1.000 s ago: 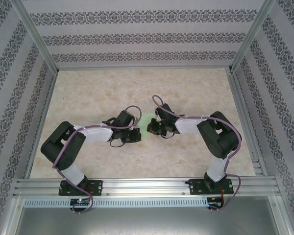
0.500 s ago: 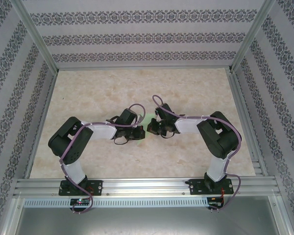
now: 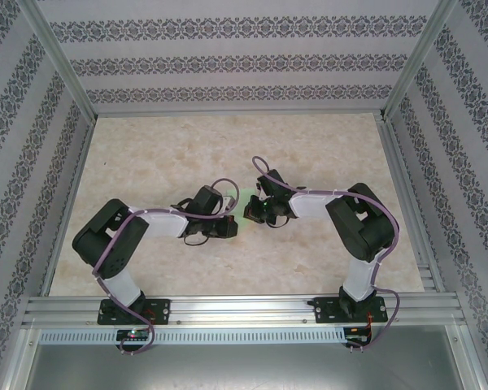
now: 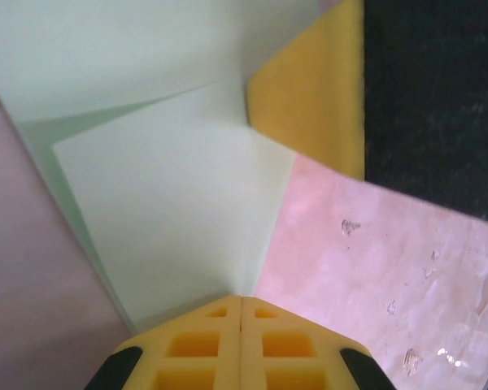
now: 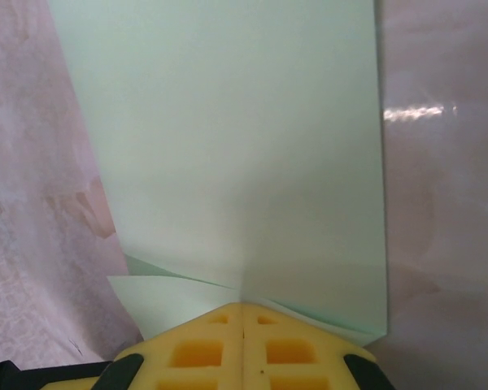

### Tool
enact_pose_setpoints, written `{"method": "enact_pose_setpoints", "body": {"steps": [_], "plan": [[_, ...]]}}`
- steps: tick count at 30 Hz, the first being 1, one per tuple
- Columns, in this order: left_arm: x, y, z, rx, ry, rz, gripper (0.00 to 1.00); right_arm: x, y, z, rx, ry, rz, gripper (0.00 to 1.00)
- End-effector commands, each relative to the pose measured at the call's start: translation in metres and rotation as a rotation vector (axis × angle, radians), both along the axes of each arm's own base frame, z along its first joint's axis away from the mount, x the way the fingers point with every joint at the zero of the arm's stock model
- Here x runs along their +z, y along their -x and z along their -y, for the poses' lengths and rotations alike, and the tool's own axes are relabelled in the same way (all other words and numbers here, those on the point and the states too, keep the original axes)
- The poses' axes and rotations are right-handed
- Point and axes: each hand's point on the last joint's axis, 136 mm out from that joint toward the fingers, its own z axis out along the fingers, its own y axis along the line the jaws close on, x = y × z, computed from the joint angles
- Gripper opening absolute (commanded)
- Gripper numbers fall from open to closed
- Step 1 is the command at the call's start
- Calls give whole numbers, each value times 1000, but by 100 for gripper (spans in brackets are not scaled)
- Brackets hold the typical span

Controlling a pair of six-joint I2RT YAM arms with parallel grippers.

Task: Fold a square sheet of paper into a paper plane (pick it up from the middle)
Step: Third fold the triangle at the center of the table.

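The square sheet of paper (image 3: pixel 245 200), pale green and partly folded, lies on the table between my two grippers. In the left wrist view the paper (image 4: pixel 171 203) shows a triangular flap and creases. My left gripper (image 4: pixel 241 299) is shut, its tips touching the flap's near edge. The right gripper's yellow finger (image 4: pixel 309 89) rests at the sheet's far side. In the right wrist view the paper (image 5: pixel 236 146) spreads ahead, with a small flap at lower left. My right gripper (image 5: pixel 242 305) is shut, its tips resting on top of the sheet. Whether either pinches paper I cannot tell.
The marble-patterned table (image 3: pixel 309 146) is walled by patterned panels (image 3: pixel 228 61) at the back and both sides. An aluminium rail (image 3: pixel 244 309) runs along the near edge, where both arm bases stand. Both arms reach inward and nearly meet (image 3: pixel 240 213).
The left arm swung right toward the paper, then drew back a little. The right gripper held still over the sheet. Both stayed shut.
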Motion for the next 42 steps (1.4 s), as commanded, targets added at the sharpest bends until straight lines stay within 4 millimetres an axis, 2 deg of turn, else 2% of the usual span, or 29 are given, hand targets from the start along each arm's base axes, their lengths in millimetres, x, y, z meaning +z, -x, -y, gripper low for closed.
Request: {"method": "enact_pose_setpoints", "body": {"steps": [1, 6, 10, 15, 17, 21, 23, 25, 28, 30, 33, 37, 42], "plan": [[-32, 50, -30, -54, -127, -165, 0, -53, 24, 41, -32, 197, -127, 1], [-34, 64, -41, -72, -161, -189, 0, -56, 26, 42, -36, 202, -132, 1], [-28, 70, -50, -86, -200, -191, 0, -56, 25, 42, -40, 199, -133, 1], [-7, 59, -50, -59, -203, -141, 1, -47, 25, 34, -31, 170, -113, 1], [7, 47, -44, -34, -179, -91, 1, -36, 21, 26, -26, 131, -86, 2], [40, 19, -27, 12, -95, 19, 4, 5, 2, 5, -32, 15, 12, 8], [50, 6, -21, 39, -68, 64, 4, 26, -9, 0, -45, -29, 58, 12], [56, -5, -14, 58, -43, 86, 5, 50, -18, -3, -64, -77, 112, 23], [57, -17, -3, 65, -26, 87, 5, 66, -24, 8, -117, -78, 153, 38], [55, -24, 4, 70, -16, 85, 5, 69, -23, 20, -159, -58, 162, 46], [51, -34, 9, 90, -27, 80, 4, 67, -19, 38, -203, -29, 156, 54], [41, -45, 7, 135, -72, 79, 2, 59, -13, 52, -230, 11, 141, 57], [25, -49, -9, 182, -174, 73, 1, 52, -12, 47, -206, 2, 112, 55]]}}
